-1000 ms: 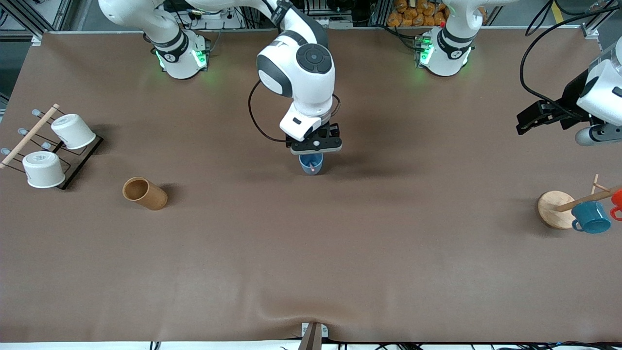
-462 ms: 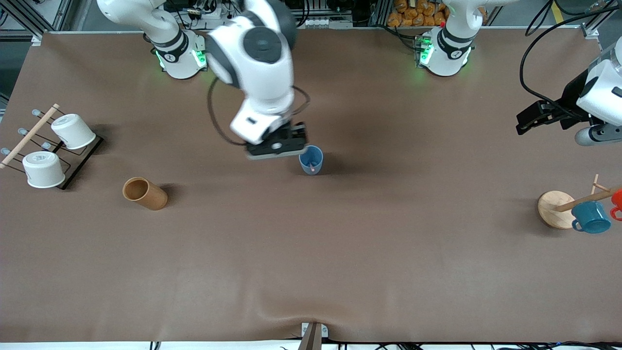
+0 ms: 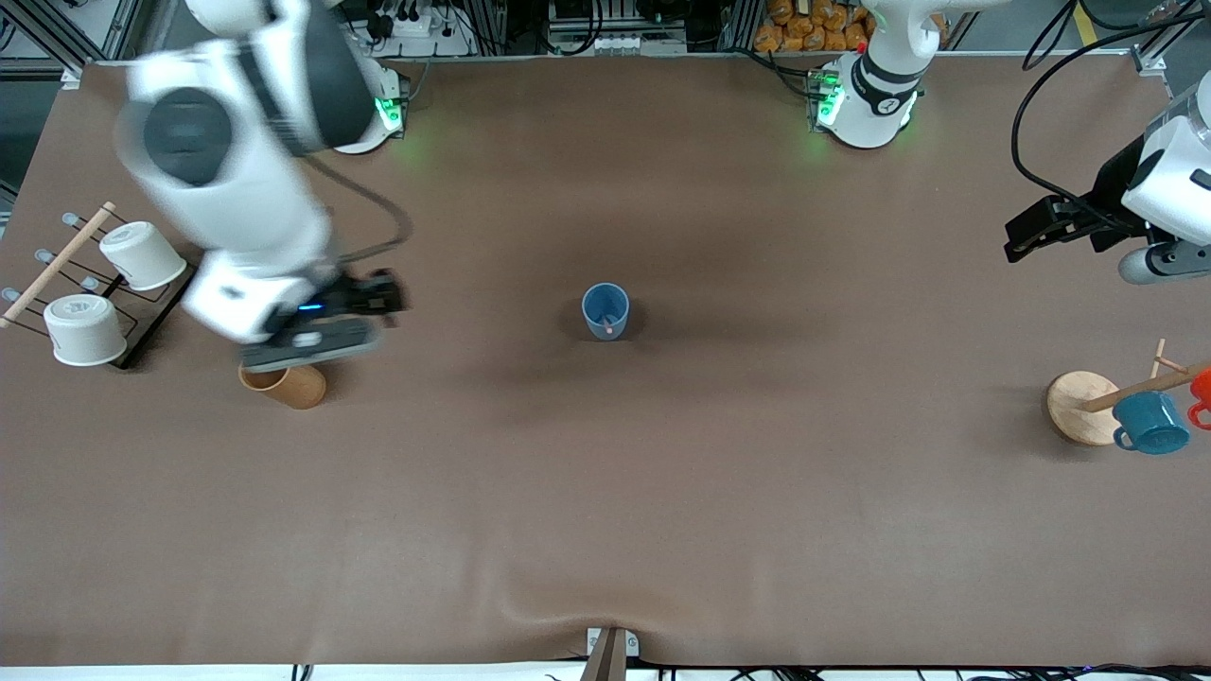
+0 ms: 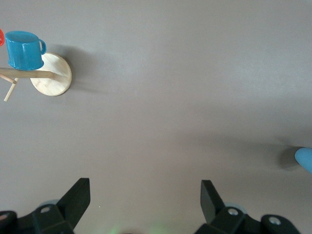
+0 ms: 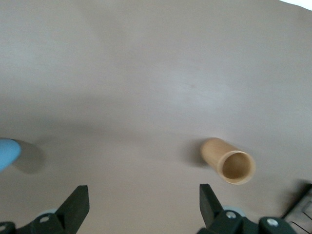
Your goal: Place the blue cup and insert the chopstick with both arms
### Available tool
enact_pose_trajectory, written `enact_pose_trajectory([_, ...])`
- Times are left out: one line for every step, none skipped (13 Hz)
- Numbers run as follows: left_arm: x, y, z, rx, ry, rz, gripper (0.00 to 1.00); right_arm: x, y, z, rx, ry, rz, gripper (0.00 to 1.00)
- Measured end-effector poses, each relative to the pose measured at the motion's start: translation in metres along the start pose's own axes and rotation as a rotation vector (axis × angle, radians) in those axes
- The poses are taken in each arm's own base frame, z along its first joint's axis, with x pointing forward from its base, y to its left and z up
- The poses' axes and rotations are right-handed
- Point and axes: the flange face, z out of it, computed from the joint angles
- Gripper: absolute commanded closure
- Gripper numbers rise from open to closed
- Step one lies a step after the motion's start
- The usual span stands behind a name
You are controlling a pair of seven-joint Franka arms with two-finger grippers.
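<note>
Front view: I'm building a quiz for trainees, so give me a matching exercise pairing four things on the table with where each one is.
Things:
1. chopstick
2. teal mug
3. right gripper
4. white cups

Places:
A. on the wire rack
B. over the brown cup
C. in the blue cup
D. on the mug tree

Pairs: 1-C, 2-D, 3-B, 4-A

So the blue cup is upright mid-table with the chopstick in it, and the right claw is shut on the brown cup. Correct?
Not quite. The blue cup does stand upright mid-table with the chopstick in it, but the right claw is open and holds nothing; it hangs over the brown cup. The right wrist view shows its fingers spread wide, the brown cup lying free on the table.
</note>
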Motion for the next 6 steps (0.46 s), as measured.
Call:
enact_pose_trajectory([0.0, 0.0, 0.0, 0.0, 0.0, 0.0, 0.0, -0.008, 0.039, -0.011, 0.025, -0.001, 0.026, 0.0])
enact_pose_trajectory([0.0, 0.0, 0.0, 0.0, 0.0, 0.0, 0.0, -0.018, 0.075, -0.022, 0.043, 0.005, 0.056, 0.0])
enact_pose_trajectory([0.0, 0.0, 0.0, 0.0, 0.0, 0.0, 0.0, -0.031, 0.107, -0.032, 0.052, 0.011, 0.091, 0.0])
enact_pose_trajectory([0.0, 0.0, 0.0, 0.0, 0.0, 0.0, 0.0, -0.046, 0.132, -0.041, 0.057, 0.008, 0.123, 0.0])
enact_pose_trajectory([0.0, 0.0, 0.0, 0.0, 0.0, 0.0, 0.0, -0.062, 0.149, -0.05, 0.06, -0.003, 0.151, 0.0])
enact_pose_trajectory([0.0, 0.0, 0.0, 0.0, 0.001, 0.0, 0.0, -0.077, 0.159, -0.06, 0.064, -0.018, 0.171, 0.0])
